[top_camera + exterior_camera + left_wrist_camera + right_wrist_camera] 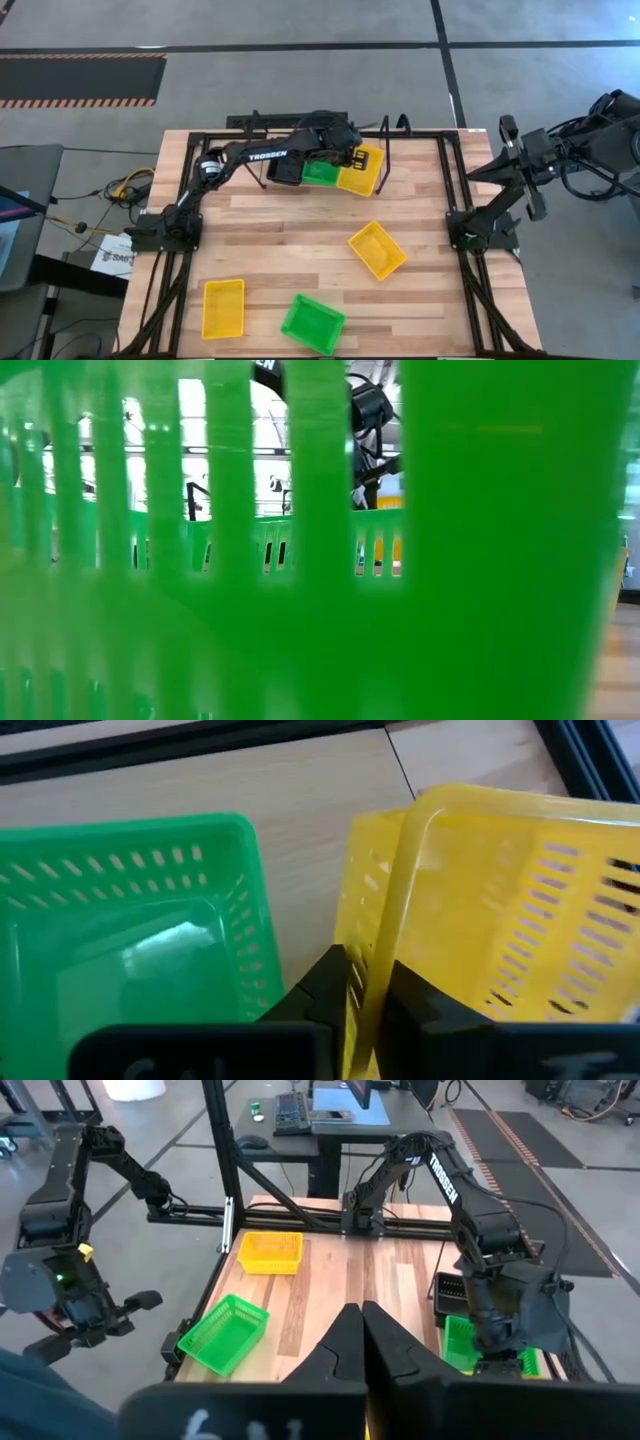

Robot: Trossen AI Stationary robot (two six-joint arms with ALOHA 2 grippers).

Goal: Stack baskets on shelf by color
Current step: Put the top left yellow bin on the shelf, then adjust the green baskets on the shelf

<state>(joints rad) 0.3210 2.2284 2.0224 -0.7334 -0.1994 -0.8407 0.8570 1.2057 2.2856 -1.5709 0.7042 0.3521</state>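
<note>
On the shelf [400,125] at the table's far edge stand a black basket [285,170], a green basket [320,172] and, to its right, a tilted yellow basket [362,170]. My left gripper [368,982] reaches over them and is shut on the yellow basket [500,920]. Beside it the green basket [130,920] rests open side up. My right gripper [362,1330] is shut on nothing, held high beside the table's right edge. A loose green basket [300,610] fills the low view. My left gripper pinches the yellow basket's left wall just below the rim [385,945], one finger [320,985] outside the basket and one [425,1005] inside. The fingers slant down from the table's near side. The basket sits tilted, its lower part hidden.
Loose on the tabletop lie a yellow basket [377,249] right of centre, another yellow one [223,307] at the near left and a green one [312,323] at the near edge. Black frame rails [450,180] run along the table's sides.
</note>
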